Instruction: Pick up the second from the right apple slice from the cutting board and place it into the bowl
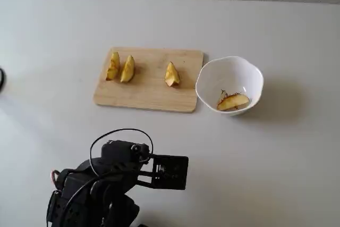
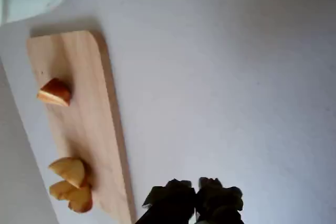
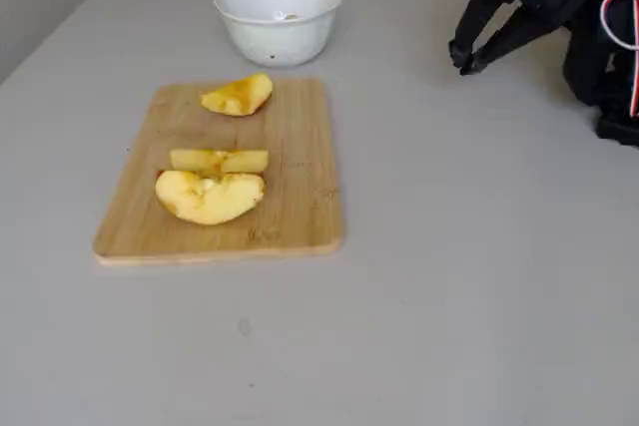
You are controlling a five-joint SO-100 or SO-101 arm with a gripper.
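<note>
A long apple slice (image 1: 232, 101) with a reddish skin edge lies inside the white bowl (image 1: 212, 73), which stands just right of the cutting board (image 1: 149, 86) in a fixed view. In another fixed view the bowl (image 3: 275, 37) stands behind the board (image 3: 290, 177), and almost nothing of what is inside it shows. My gripper (image 3: 462, 59) hangs shut and empty over bare table, in front of board and bowl. The wrist view shows its fingertips (image 2: 178, 195) together at the bottom edge, beside the board (image 2: 79, 129).
Three other wedges stay on the board: two close together (image 1: 112, 66) (image 1: 127, 69) at its left end and a stubby one (image 1: 171, 74) nearer the bowl. The folded arm (image 1: 106, 184) sits at the table's front edge. A dark object (image 1: 1, 78) touches the left border.
</note>
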